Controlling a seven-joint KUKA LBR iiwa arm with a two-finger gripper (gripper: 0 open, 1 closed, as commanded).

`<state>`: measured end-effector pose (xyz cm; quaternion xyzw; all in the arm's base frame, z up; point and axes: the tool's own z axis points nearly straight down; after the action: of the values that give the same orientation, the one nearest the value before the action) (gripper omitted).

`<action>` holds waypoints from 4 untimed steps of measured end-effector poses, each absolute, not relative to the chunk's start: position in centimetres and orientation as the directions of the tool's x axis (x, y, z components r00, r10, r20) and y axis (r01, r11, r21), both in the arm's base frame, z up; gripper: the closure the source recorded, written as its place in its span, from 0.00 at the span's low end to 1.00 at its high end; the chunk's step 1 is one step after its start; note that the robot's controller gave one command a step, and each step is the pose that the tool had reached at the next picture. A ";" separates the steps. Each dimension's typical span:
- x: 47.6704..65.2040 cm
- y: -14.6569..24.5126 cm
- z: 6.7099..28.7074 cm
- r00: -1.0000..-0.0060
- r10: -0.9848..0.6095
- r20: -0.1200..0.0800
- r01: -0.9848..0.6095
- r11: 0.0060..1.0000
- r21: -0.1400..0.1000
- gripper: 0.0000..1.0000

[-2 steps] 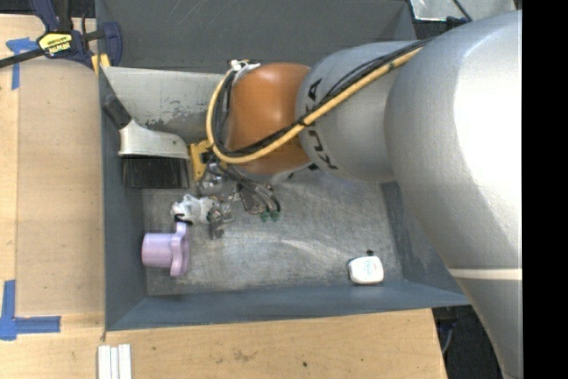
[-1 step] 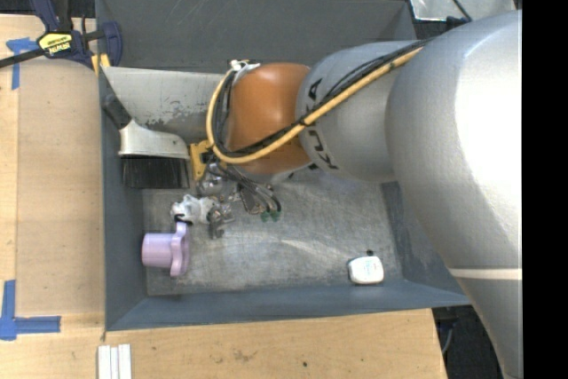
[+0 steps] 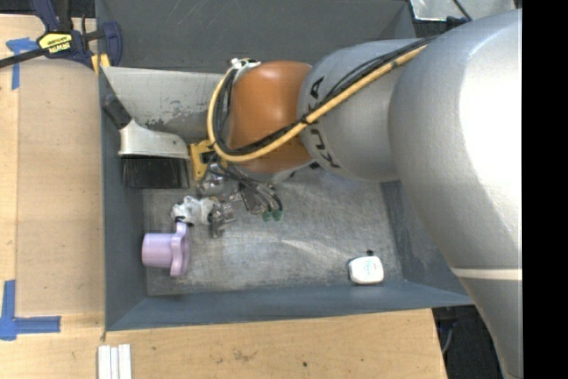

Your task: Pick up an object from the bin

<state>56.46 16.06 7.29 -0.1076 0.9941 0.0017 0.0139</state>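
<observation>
The gripper hangs low over the left middle of the bin, beneath the arm's orange wrist cover. Whether it is spread or closed cannot be told, since its tip is lost among metal parts. Just to its left lies a small white piece, touching or nearly so. A lilac cup-shaped thing lies on its side near, below and left. A black brush sits up-left, and a small white block lies well apart to the lower right.
</observation>
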 end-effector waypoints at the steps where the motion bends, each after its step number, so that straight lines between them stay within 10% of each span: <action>1: 56.4 16.1 8.4 -0.977 -0.212 -0.012 -0.212 0.977 0.000 1.00; 4: 56.4 16.0 9.7 -0.977 -0.212 0.000 -0.212 0.977 -0.001 1.00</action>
<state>56.40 16.00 9.70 -0.1068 0.9943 -0.0003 0.0000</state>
